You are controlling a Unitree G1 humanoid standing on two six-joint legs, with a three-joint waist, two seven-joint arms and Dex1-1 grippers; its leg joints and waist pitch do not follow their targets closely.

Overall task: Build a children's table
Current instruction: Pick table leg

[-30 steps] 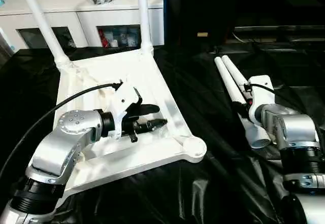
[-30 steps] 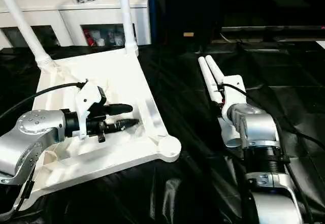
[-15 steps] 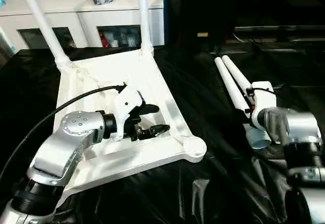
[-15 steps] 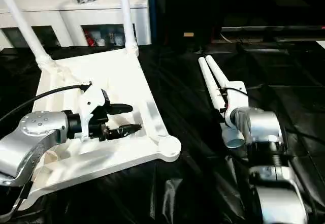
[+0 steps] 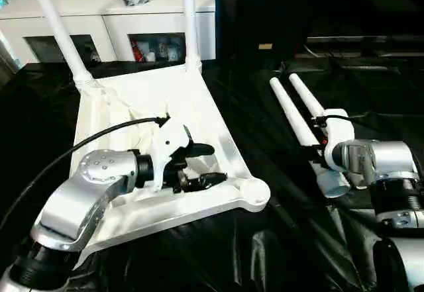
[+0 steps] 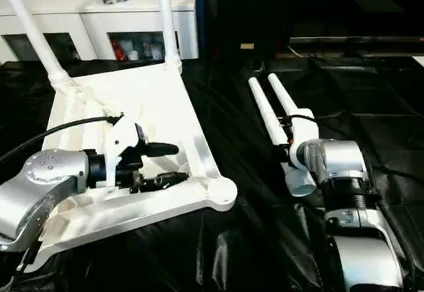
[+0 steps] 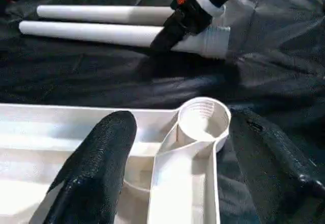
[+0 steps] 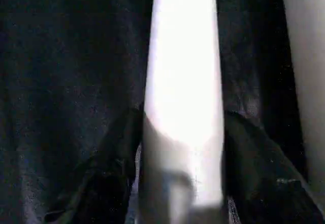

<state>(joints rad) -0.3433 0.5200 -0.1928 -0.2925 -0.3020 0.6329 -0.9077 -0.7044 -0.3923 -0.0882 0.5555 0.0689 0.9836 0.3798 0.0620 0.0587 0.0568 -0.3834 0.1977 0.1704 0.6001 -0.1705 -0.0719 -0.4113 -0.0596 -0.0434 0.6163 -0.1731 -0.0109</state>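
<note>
The white tabletop (image 5: 132, 100) lies upside down on the black sheet. Two white legs (image 5: 56, 30) (image 5: 188, 20) stand upright in its far corner sockets. My left gripper (image 5: 213, 164) hovers open over the ribbed underside, just short of the empty near-right corner socket (image 5: 254, 191), which also appears between its fingers (image 7: 96, 168) in the left wrist view. Two loose legs lie on the sheet at the right. My right gripper (image 8: 180, 115) is shut on the nearer loose leg (image 5: 291, 116), close to its wide end (image 5: 333, 185). The other loose leg (image 5: 303, 97) lies beside it.
A white cabinet (image 5: 106, 14) with glass doors stands behind the tabletop. Black sheet (image 5: 265, 252) covers the whole work surface. A dark low shelf (image 5: 358, 40) runs along the back right. A black cable (image 5: 86, 143) arcs over my left forearm.
My left gripper has slid toward the near-right corner socket and opened wider. My right gripper is still closed on the nearer loose leg, whose far end has swung left, away from the other.
</note>
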